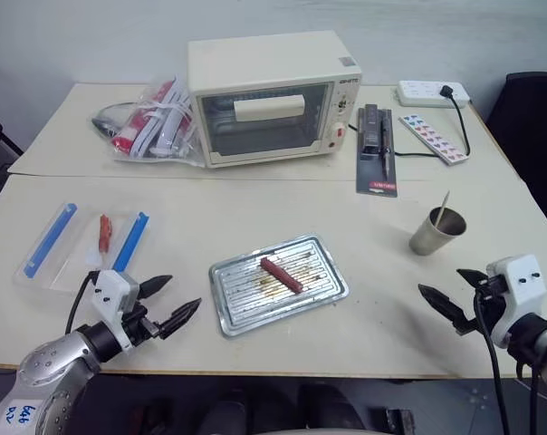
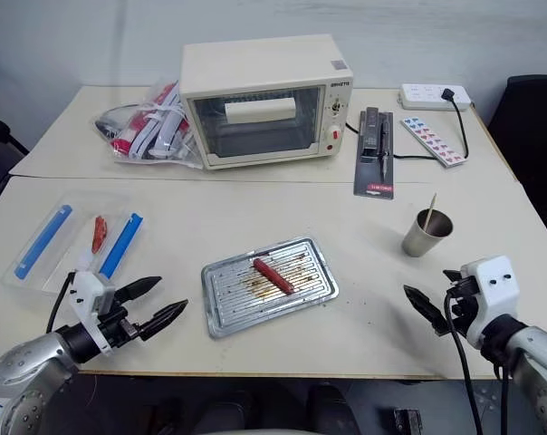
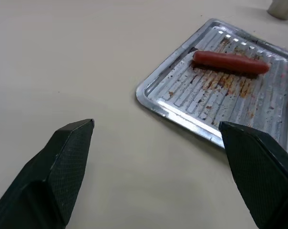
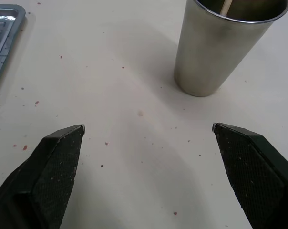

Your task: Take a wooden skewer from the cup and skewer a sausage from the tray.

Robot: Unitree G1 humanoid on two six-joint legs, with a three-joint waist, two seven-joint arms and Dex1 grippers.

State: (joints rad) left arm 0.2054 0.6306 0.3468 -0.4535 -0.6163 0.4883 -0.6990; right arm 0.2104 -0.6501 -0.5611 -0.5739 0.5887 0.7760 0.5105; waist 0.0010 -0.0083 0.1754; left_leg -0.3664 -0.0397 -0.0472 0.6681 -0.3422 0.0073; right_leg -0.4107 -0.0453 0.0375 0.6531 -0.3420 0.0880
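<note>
Hovering low over the table (image 1: 364,308), the right gripper (image 4: 149,131) faces the cup (image 1: 436,232) with fingers spread wide and empty, probably lined up to reach the wooden skewer (image 1: 443,207) leaning inside it. The left gripper (image 1: 169,304), also spread and empty, waits beside the tray (image 1: 332,288), where the sausage (image 1: 281,275) lies. A toaster oven (image 1: 264,95), power strip (image 1: 432,93) and clear plastic box (image 1: 70,263) sit well apart; nothing blocks the cup.

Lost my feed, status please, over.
Left pincer open, right pincer open, both empty. Skewer in cup, sausage on tray. Path clear.
</note>
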